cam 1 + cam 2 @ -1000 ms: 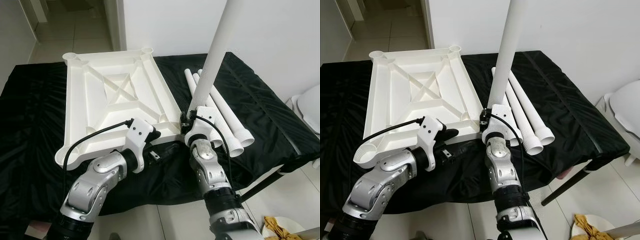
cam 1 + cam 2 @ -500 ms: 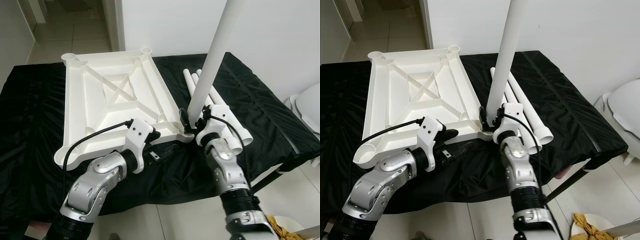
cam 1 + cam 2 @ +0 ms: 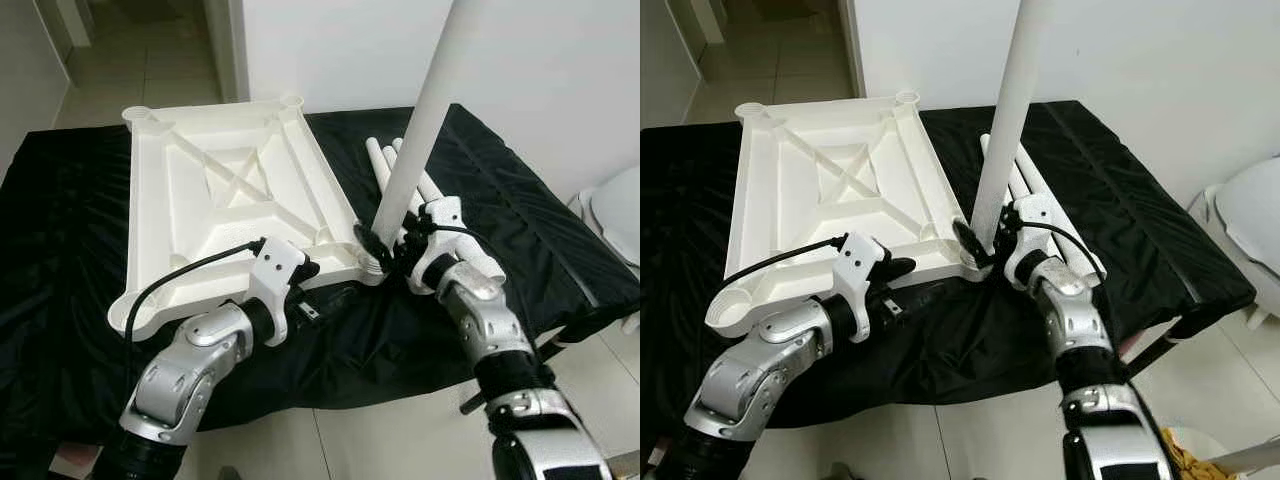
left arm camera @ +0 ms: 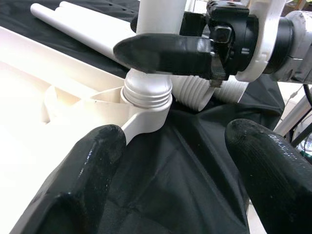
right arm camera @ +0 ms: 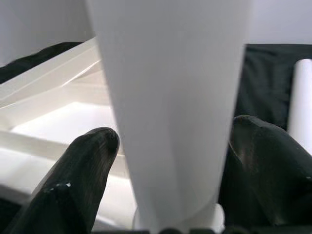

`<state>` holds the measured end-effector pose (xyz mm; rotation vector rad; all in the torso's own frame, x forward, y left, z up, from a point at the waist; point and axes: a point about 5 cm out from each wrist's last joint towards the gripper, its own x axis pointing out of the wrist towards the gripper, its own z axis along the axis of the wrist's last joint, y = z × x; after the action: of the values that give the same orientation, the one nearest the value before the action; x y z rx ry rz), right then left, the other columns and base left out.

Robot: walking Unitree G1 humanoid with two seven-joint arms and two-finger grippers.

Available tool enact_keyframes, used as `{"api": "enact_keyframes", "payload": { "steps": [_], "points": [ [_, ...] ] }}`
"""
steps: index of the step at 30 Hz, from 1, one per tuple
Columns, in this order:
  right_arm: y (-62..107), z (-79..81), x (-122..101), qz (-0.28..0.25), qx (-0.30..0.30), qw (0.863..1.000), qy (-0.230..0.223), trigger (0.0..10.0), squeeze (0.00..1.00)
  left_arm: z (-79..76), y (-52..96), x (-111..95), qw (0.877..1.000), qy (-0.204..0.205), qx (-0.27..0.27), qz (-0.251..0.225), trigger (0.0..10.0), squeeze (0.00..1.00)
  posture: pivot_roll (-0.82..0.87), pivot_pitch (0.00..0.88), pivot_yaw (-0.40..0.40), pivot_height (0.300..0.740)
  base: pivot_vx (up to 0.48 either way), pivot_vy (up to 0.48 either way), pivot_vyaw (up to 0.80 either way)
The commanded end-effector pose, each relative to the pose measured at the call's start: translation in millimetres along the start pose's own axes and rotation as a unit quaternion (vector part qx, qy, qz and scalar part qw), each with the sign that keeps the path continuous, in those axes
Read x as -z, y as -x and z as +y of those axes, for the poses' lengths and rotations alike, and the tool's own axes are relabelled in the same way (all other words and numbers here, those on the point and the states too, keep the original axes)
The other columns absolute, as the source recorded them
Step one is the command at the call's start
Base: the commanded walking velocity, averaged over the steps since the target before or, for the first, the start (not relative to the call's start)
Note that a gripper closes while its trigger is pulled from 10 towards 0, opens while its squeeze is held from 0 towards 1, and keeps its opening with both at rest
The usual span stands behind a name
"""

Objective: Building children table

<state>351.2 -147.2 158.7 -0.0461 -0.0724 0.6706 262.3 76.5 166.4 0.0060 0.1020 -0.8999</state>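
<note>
The white table top [image 3: 230,190] lies upside down on the black cloth [image 3: 60,260]. One white leg [image 3: 425,110] stands upright in its near right corner socket [image 4: 146,92]. My right gripper [image 3: 388,245] is open around this leg just above the socket, one finger on each side of it [image 5: 170,141]. My left gripper [image 3: 335,297] rests at the front edge of the table top beside that corner. It is open [image 4: 178,146] and holds nothing. Three spare legs [image 3: 378,160] lie side by side on the cloth behind the upright one.
A white wall rises right behind the cloth-covered surface. A white rounded object [image 3: 615,215] stands at the right edge. A doorway with tiled floor [image 3: 150,60] opens at the back left. The cloth's front edge drops to the floor, where a yellow rag [image 3: 1185,452] lies.
My right forearm has swung out to the right around the upright leg, which has stayed in its socket. The left arm has held still.
</note>
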Motion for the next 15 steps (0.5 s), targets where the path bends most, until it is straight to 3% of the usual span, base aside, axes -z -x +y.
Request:
{"api": "enact_keyframes", "payload": {
  "steps": [1,4,5,6,7,15],
  "points": [
    [-1.6,2.0,2,0.010,-0.016,1.000,-0.003,10.0,0.00,0.2,0.6,-1,1.000,-0.003,-0.002,-0.001,10.0,0.00,-0.03,0.038,-0.020,0.740,0.000,0.000,0.00],
    [-1.1,-2.2,3,0.021,-0.034,0.999,0.001,10.0,0.00,0.8,1.2,-2,1.000,-0.002,-0.004,-0.002,10.0,0.00,-0.03,0.039,-0.019,0.740,0.000,0.000,0.00],
    [-0.9,-4.0,4,0.026,-0.039,0.999,-0.002,6.7,0.00,0.7,1.2,-2,1.000,-0.002,-0.004,-0.002,10.0,0.00,-0.03,0.039,-0.020,0.740,0.000,0.000,0.00],
    [-0.9,-4.0,4,0.026,-0.039,0.999,-0.002,6.7,0.00,0.7,1.2,-2,1.000,-0.002,-0.004,-0.002,10.0,0.00,-0.03,0.039,-0.020,0.740,0.000,0.000,0.00],
    [-0.5,-5.7,5,0.029,-0.042,0.999,-0.002,0.0,0.00,0.5,1.0,-2,1.000,-0.002,-0.004,-0.002,10.0,0.00,-0.03,0.040,-0.020,0.740,0.000,0.000,0.00],
    [2.3,-9.8,9,0.037,-0.059,0.997,-0.010,0.0,0.00,0.0,1.0,-2,1.000,-0.001,-0.005,-0.003,10.0,0.00,-0.03,0.042,-0.021,0.740,0.000,0.000,0.00]
  ]
}}
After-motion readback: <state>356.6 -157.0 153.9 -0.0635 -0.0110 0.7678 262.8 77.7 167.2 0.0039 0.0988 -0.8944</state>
